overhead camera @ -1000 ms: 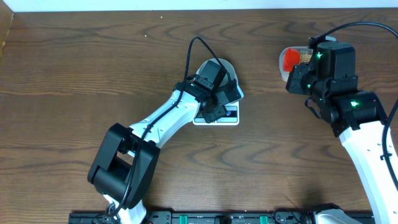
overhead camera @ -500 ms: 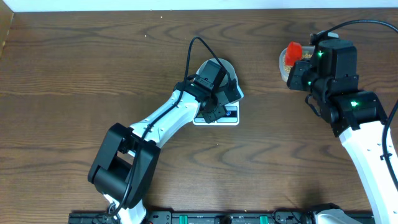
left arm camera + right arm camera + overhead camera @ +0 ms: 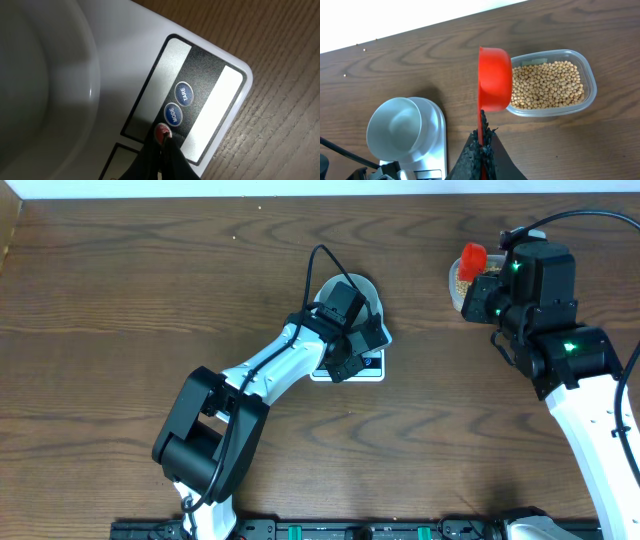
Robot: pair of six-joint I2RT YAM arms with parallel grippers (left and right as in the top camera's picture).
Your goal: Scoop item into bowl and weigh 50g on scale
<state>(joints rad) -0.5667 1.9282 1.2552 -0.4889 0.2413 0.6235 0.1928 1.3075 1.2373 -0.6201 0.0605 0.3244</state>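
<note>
Progress check for the scoop-and-weigh job: early stage, nothing weighed out yet.

Done so far, judging from the layout:
- Bowl (image 3: 400,127) seated on scale (image 3: 150,30), near the middle of the table (image 3: 120,300), somewhat toward the back edge. Empty inside; 0 beans in it.
- Scoop (image 3: 495,80) picked up. Right gripper (image 3: 481,146) clamped narrow on the red handle, cup end raised over the left end of the tub (image 3: 587,75), close to the back right corner of the table. Cup seen from outside only; cannot tell whether loaded.
- Beans (image 3: 547,85) all in the tub, lying in a deep layer.

In hand:
- Left gripper (image 3: 162,142) pinched fully together, holding nothing, tip on or just touching the red button (image 3: 163,132) on the front panel of the scale, next to the MODE button (image 3: 173,115) and TARE button (image 3: 184,93). Probably switching on or zeroing. No reading legible on the panel.

Left to do:
- Confirm 0 with the bowl in place.
- Carry a loaded scoop from tub to bowl, tip in, repeat.
- Approach 50 g in small additions near the target.
- Withdraw the left arm from above the scale before pouring, to avoid spills and false readings.
</note>
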